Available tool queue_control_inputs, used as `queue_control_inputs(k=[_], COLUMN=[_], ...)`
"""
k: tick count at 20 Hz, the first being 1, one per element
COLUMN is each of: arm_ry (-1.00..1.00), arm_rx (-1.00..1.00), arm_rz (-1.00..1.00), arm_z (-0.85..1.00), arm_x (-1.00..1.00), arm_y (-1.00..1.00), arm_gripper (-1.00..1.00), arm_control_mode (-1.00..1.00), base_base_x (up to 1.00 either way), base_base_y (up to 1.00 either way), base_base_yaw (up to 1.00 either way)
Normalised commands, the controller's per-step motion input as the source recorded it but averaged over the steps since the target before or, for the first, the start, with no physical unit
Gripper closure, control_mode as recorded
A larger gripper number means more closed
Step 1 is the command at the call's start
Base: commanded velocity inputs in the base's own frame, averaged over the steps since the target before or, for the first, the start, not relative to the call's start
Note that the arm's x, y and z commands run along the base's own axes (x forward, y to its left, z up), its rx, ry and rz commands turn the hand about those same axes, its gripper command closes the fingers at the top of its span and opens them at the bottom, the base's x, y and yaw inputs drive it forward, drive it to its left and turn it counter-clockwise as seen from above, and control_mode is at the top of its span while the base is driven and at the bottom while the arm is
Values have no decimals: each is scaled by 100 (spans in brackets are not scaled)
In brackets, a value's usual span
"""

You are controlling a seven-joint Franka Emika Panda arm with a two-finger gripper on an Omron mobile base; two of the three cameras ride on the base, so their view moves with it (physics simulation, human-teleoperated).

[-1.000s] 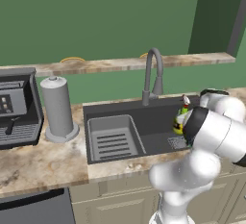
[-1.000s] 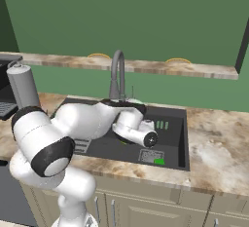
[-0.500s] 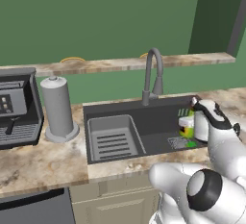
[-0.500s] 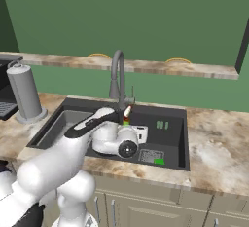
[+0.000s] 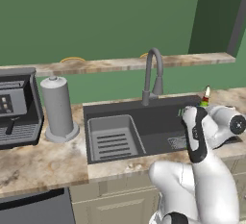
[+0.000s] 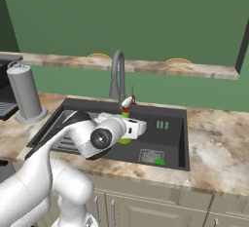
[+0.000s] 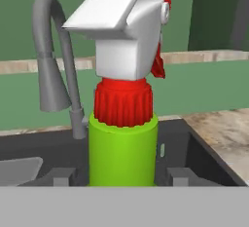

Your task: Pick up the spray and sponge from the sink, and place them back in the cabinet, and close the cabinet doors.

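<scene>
The lime-green spray (image 7: 123, 153) with its white-and-red nozzle stands upright between my fingertips (image 7: 62, 176), and my gripper (image 7: 120, 177) is shut on its body. In the right base view the spray (image 6: 127, 103) pokes up above my white hand over the sink (image 6: 146, 108), with its green base showing just below. From the left base view, only the spray's nozzle (image 5: 206, 94) peeks out behind my forearm, at the sink's (image 5: 120, 104) right end. The sponge (image 6: 159, 161) lies flat on the basin floor near the front right corner. The cabinet and the cabinet doors are in view below the counter.
A tall curved faucet (image 5: 153, 71) rises behind the basin, close to the spray. A ribbed tray (image 5: 113, 139) fills the sink's left part. A paper towel roll (image 5: 58, 105) and a coffee machine (image 5: 17, 107) stand on the counter to the left.
My arm has swung and its elbow has dropped low in front. The spray, held in my gripper, has risen a little and shifted toward the sink's right end.
</scene>
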Motion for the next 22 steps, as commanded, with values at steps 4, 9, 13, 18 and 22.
queue_control_inputs(k=[4,9,13,18,22], arm_ry=[8,7,8,8,2], arm_rx=[-4,-4,-3,-1,0], arm_rz=[-19,-10,-2,0,9], arm_z=[68,62,57,39,16], arm_x=[-23,-17,-16,-23,-29], arm_y=[5,18,31,34,31], arm_gripper=[100,100,100,100,100], arm_control_mode=[-100,-100,-100,-100,-100], base_base_x=[0,0,0,0,0], base_base_y=[0,0,0,0,0], base_base_yaw=[0,0,0,0,0])
